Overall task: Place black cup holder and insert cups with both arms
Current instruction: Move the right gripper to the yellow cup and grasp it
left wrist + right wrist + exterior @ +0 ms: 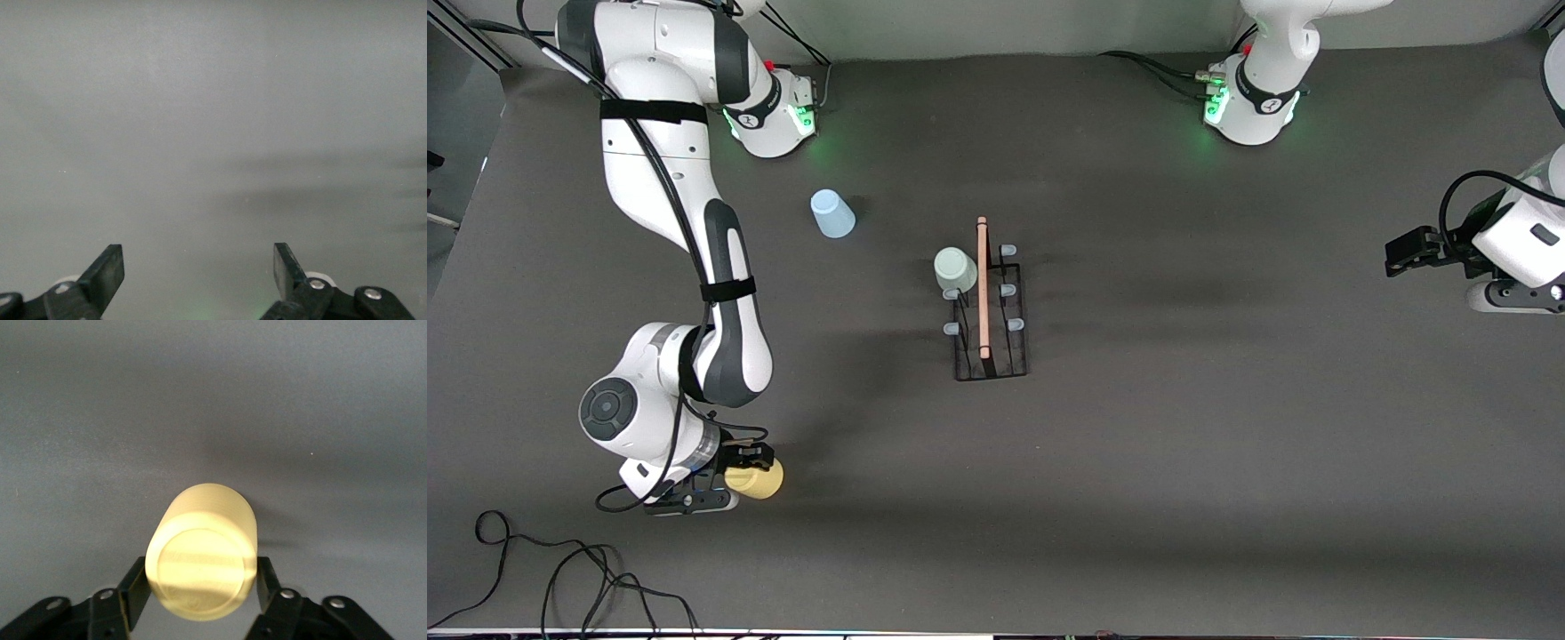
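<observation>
Dark table (1183, 444): three cups, one black cup holder (991, 307); right gripper (749, 468) fingers closing on yellow cup (758, 479), left gripper (1405, 252) fingers apart.

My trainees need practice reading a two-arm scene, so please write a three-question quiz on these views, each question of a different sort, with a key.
1. True or false: the right gripper is closing on the small yellow plastic cup.
2. Which cup sits upside down on a peg of the black wire cup holder? A pale blue B pale mint green C yellow
3. Fill in: the left gripper, waiting at its end of the table, is ____.

Key:
1. true
2. B, the pale mint green cup; the pale blue cup stands on the table.
3. open
</observation>
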Robot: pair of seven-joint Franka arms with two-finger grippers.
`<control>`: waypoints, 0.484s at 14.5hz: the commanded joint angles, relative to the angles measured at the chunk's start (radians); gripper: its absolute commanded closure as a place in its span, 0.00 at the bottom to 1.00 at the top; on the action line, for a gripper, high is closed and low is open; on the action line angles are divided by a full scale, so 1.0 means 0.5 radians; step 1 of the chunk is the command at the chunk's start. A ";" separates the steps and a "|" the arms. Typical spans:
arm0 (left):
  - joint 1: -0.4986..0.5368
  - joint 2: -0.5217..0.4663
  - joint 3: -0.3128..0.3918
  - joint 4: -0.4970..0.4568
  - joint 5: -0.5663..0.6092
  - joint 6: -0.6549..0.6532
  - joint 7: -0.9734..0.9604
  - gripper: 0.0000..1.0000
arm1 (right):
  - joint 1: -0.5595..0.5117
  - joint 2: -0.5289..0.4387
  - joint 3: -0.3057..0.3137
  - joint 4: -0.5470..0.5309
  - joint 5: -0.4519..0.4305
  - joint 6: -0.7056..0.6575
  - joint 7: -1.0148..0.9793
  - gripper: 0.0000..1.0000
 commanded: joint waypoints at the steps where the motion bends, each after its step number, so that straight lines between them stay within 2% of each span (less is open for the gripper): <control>1: 0.007 -0.004 -0.005 0.007 0.025 -0.002 0.029 0.00 | -0.026 0.005 -0.004 0.097 0.061 -0.008 -0.138 1.00; 3: 0.007 -0.004 -0.005 0.007 0.025 -0.002 0.029 0.00 | -0.039 -0.069 -0.010 0.158 0.034 -0.136 -0.135 1.00; 5: 0.007 -0.004 -0.005 0.007 0.025 -0.002 0.029 0.00 | -0.026 -0.212 -0.038 0.192 0.021 -0.420 -0.113 1.00; 7: 0.007 -0.004 -0.005 0.007 0.025 -0.002 0.029 0.00 | -0.005 -0.433 -0.081 0.192 -0.143 -0.697 -0.049 1.00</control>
